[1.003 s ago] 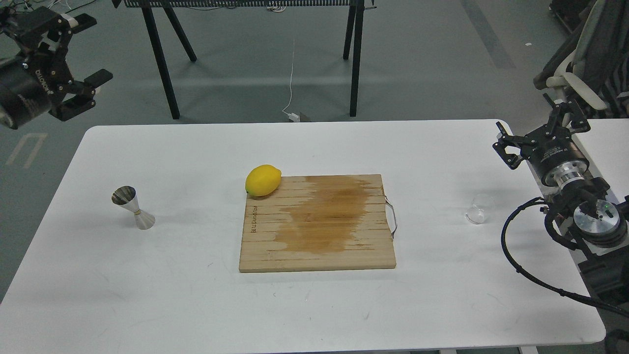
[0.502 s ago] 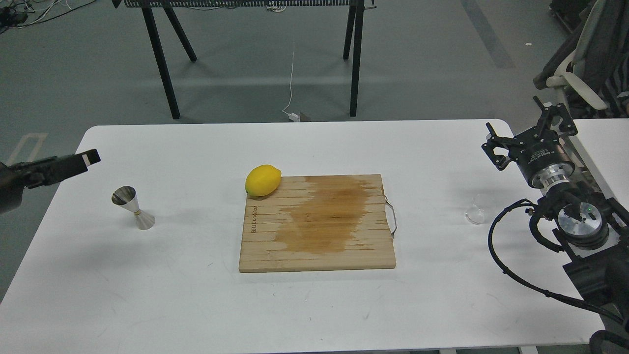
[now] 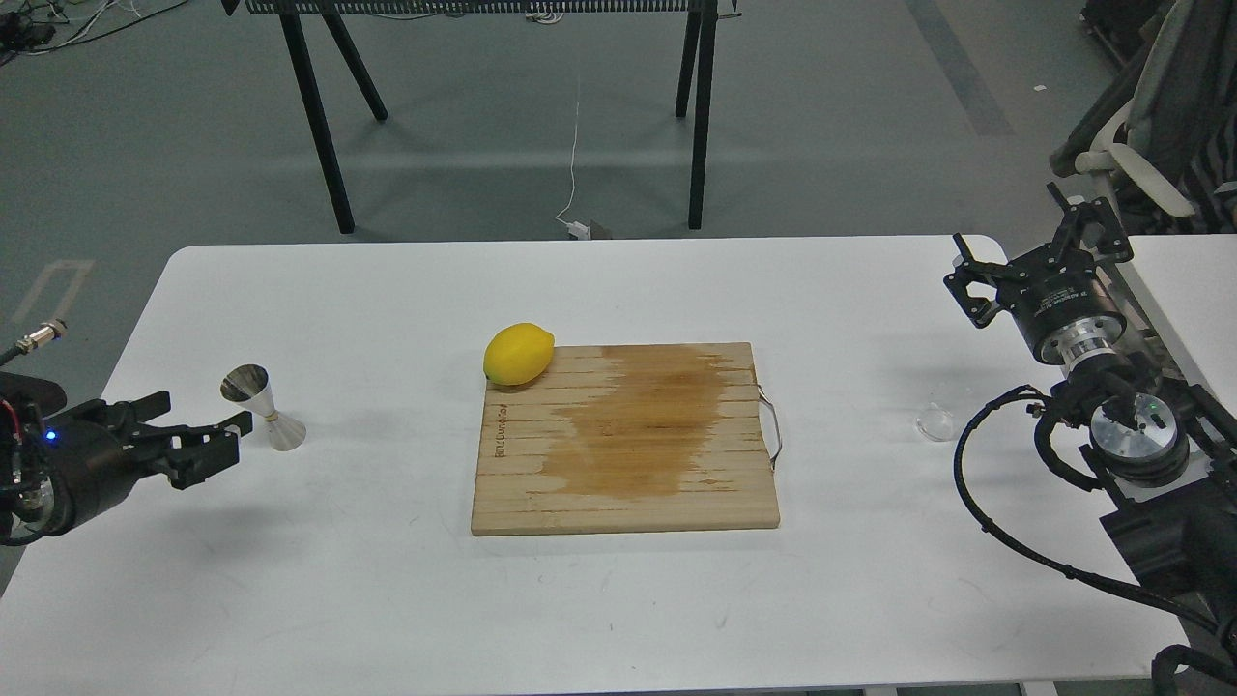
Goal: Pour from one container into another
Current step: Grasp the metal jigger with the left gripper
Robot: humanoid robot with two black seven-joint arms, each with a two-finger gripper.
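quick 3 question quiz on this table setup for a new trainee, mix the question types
1. True or false: the lemon lies at the far left corner of the cutting board.
2. Which gripper is nearer the steel jigger? A) left gripper B) right gripper
3. Fill in: the clear glass cup stands on the white table, to the ____ of the board.

Key:
1. True.
2. A; its open fingers sit just left of the jigger, not touching it.
3. Right; it is apart from the board's metal handle, and the right gripper is behind it, open and empty.
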